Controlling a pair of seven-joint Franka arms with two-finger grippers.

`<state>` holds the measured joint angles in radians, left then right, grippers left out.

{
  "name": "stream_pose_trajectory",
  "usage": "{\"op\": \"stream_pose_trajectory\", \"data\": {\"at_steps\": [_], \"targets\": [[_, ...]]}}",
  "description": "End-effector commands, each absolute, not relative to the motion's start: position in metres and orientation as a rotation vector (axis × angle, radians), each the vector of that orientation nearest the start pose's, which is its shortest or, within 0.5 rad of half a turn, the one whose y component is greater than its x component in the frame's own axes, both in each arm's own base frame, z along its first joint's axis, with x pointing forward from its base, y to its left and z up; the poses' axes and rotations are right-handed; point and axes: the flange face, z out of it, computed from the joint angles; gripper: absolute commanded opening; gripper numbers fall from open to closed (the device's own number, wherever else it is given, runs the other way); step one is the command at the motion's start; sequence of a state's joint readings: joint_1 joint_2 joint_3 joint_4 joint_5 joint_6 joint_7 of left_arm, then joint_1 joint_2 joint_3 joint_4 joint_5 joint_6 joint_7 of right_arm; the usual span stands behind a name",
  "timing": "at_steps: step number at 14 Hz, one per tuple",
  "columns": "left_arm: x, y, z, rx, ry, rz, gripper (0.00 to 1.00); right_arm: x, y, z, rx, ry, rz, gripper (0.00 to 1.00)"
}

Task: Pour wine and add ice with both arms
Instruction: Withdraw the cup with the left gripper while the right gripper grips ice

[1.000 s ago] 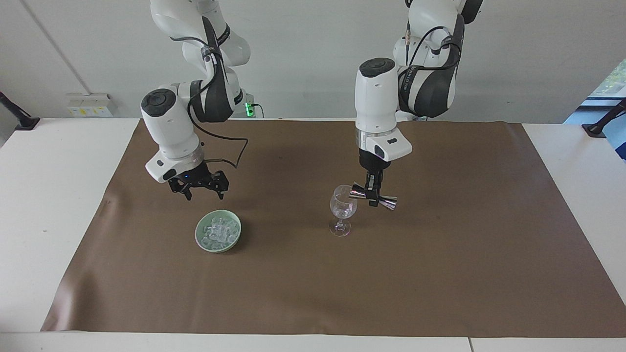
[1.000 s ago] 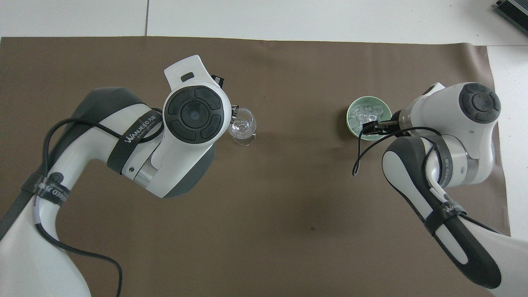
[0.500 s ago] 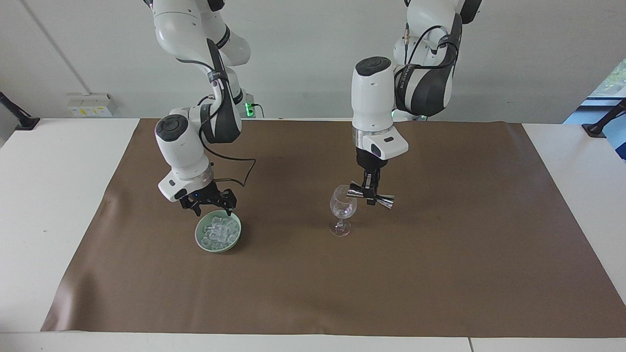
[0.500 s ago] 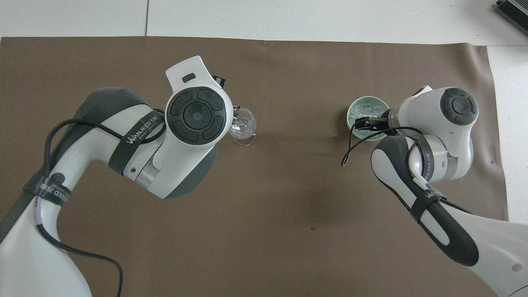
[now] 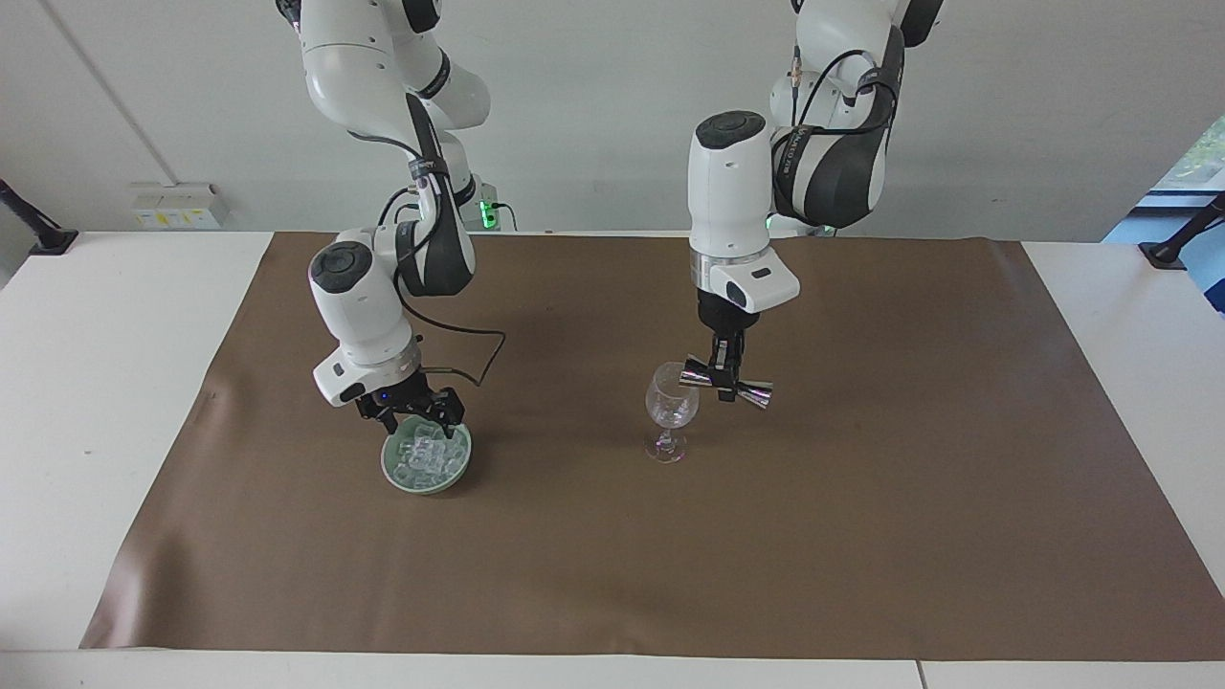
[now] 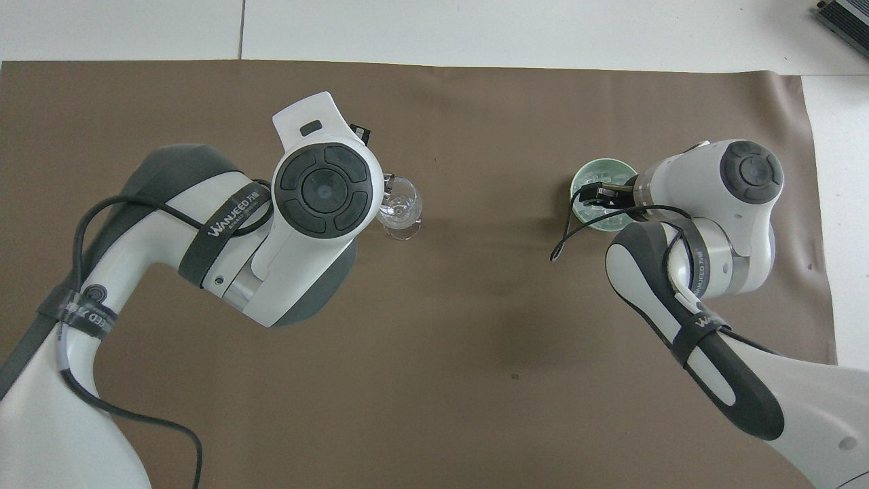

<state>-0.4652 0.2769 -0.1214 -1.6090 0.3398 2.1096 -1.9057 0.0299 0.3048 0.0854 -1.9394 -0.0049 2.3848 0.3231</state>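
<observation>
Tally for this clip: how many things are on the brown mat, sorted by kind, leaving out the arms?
Wine glass: 1
Green bowl: 1, with a heap of ice too jumbled to count
Metal jigger: 1, held over the glass in the left pincer
Total: 3 things plus the ice

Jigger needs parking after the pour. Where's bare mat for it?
Bare brown mat from the wine glass toward the left arm's end. Crowded only around the bowl, where the right gripper dips.
</observation>
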Motion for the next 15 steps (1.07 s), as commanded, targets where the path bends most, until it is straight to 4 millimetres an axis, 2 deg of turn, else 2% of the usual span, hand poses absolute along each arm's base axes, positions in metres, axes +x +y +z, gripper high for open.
{"op": "stream_pose_trajectory", "data": {"at_steps": [1, 5, 8, 9, 11, 15], "targets": [[0.570, -0.354, 0.497, -2.644, -1.805, -0.580, 0.00, 0.632, 0.071, 0.343, -3.061, 0.346, -0.236, 1.00], [0.572, -0.350, 0.506, -2.659, -1.838, -0.576, 0.00, 0.633, 0.065, 0.342, -3.059, 0.363, -0.234, 1.00], [0.574, -0.345, 0.510, -2.674, -1.882, -0.500, 0.00, 0.634, 0.056, 0.340, -3.059, 0.383, -0.230, 0.80], [0.577, -0.339, 0.512, -2.681, -1.894, -0.474, 0.00, 0.634, 0.056, 0.340, -3.060, 0.380, -0.228, 0.74], [0.585, -0.322, 0.514, -2.716, -1.921, -0.351, 0.00, 0.634, 0.056, 0.340, -3.059, 0.380, -0.230, 0.70], [0.598, -0.279, 0.524, -2.791, -1.910, -0.189, 0.00, 0.635, 0.057, 0.341, -3.059, 0.380, -0.232, 0.69]]}}
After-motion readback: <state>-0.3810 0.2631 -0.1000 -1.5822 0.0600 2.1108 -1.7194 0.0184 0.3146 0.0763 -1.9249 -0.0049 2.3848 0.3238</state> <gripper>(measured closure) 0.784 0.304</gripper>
